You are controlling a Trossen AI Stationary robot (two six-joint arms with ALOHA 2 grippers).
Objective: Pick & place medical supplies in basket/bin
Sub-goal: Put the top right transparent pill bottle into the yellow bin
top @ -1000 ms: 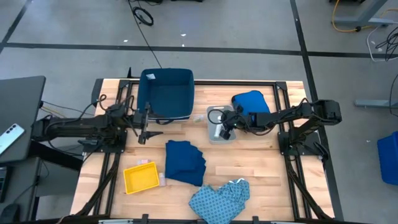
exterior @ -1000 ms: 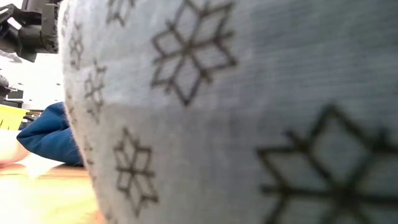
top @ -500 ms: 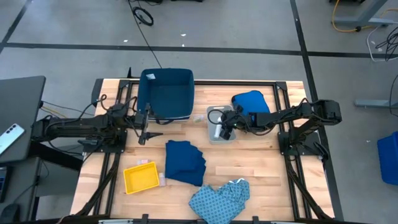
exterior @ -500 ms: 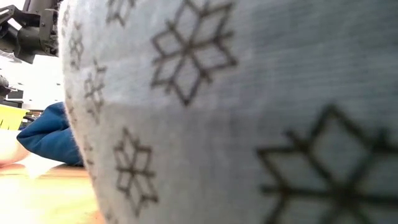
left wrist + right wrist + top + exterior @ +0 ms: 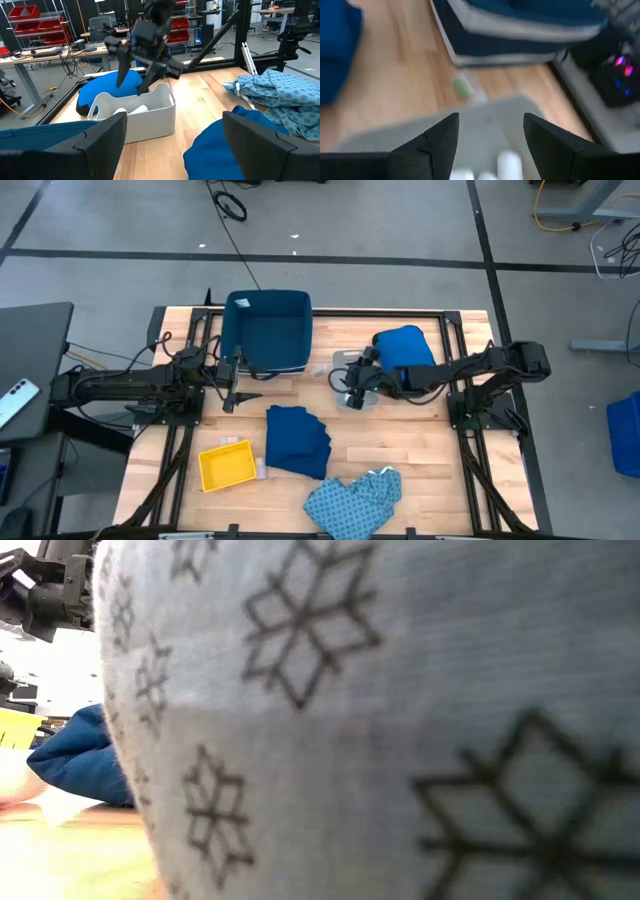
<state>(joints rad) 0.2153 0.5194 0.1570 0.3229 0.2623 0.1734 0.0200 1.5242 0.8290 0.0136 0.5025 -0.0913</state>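
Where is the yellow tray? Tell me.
In the high view the yellow tray sits near the table's front left, just left of the dark navy garment, small white packets between them.

Right gripper [image 5: 349,387] has opened its fingers and shifted a bit toward the navy bin [image 5: 268,330], wrist now sitting over the grey tray [image 5: 352,402] edge rather than reaching down into its middle. White rolls [image 5: 509,165] lie loose in the tray below the spread fingers, no longer pinched.
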